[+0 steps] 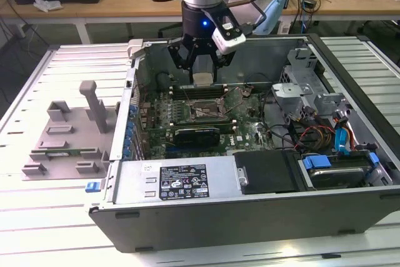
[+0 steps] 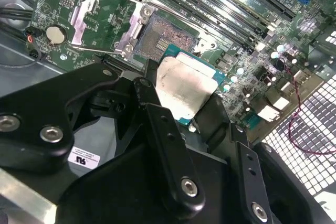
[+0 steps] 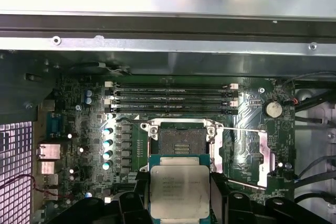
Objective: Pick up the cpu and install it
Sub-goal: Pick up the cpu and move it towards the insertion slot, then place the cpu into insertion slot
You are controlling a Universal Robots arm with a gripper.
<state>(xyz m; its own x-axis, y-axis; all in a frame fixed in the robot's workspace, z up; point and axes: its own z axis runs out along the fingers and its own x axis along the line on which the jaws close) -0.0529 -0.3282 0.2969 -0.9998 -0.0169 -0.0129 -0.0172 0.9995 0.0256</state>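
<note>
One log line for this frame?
gripper: shut on cpu | cpu: held over motherboard, near socket | socket: open, empty

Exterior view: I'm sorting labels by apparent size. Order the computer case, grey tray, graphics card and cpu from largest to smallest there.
1. computer case
2. grey tray
3. graphics card
4. cpu, held in the gripper above the motherboard; clearly smallest.
</note>
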